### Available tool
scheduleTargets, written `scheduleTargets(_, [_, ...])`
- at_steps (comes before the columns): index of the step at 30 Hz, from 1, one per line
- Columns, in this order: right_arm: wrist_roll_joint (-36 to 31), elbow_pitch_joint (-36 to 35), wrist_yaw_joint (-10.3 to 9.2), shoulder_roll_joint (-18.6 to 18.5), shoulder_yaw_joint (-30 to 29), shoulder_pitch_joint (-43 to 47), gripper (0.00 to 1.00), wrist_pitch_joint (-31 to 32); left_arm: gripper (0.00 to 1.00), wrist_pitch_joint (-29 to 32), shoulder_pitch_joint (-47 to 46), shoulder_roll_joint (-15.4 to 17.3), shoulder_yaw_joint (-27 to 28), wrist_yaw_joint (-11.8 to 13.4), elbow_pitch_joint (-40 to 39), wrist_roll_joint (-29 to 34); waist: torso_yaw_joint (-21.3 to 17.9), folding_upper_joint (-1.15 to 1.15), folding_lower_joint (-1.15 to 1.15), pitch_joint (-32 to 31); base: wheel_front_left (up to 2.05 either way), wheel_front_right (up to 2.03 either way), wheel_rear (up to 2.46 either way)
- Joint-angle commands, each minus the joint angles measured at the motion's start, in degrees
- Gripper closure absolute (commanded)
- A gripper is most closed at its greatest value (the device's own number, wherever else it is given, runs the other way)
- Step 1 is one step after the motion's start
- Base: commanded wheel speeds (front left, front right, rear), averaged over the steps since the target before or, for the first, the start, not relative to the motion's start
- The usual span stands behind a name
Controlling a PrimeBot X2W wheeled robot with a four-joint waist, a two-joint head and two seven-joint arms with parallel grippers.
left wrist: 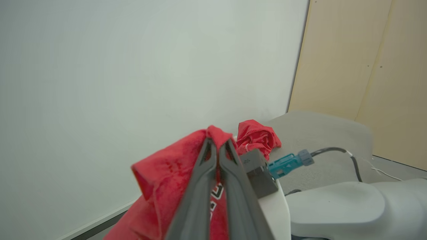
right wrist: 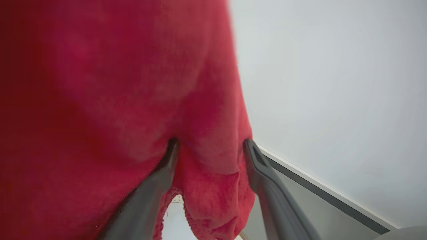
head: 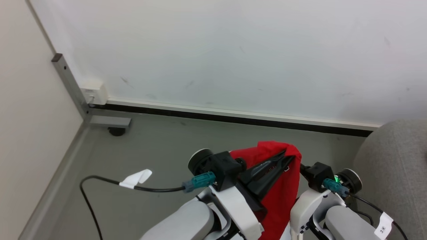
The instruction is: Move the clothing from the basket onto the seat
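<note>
**Red garment held up between the two arms, left of the sofa**

In the head view the red garment point(head: 283, 196) hangs in the air between the robot's two forearms, above the grey floor point(head: 150, 150). The grey sofa point(head: 393, 173) is near it on the right, and the garment does not touch it there. The cloth is bright red and soft, with a slightly fuzzy weave. It peaks at the top and drops in a long fold towards the near edge of the picture.

The left gripper point(head: 289, 157) points up and to the right. Its two dark fingers are pinched tight on the peak of the cloth. In the left wrist view, black-and-white lettering shows on the red fabric just beside those fingers. A second bunch of red sits farther off, against the grey sofa and above the right wrist. I cannot tell whether it lies on the sofa.

In the right wrist view the right gripper point(right wrist: 210, 146) has its fingers spread apart. Red cloth hangs in front of their tips and sags loosely between them, with a lacy edge at the bottom.
</note>
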Motion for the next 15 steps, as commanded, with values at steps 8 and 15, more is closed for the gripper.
scheduleTargets(8, [2.1, 0.6, -0.13, -0.3, 7.2, -2.3, 0.00, -0.2, 1.00, -0.1, 0.7, 0.2, -0.5, 0.1, -0.3, -0.1, 2.1, 0.00, 0.00, -0.5, 0.00, 0.00, 0.00])
scheduleTargets(15, [6.1, 1.5, -0.13, -0.6, 10.2, -3.5, 1.00, -0.2, 1.00, -0.3, 0.7, 0.7, -0.5, 0.5, -0.2, -0.3, 2.5, 0.00, 0.00, -0.2, 0.00, 0.00, 0.00])
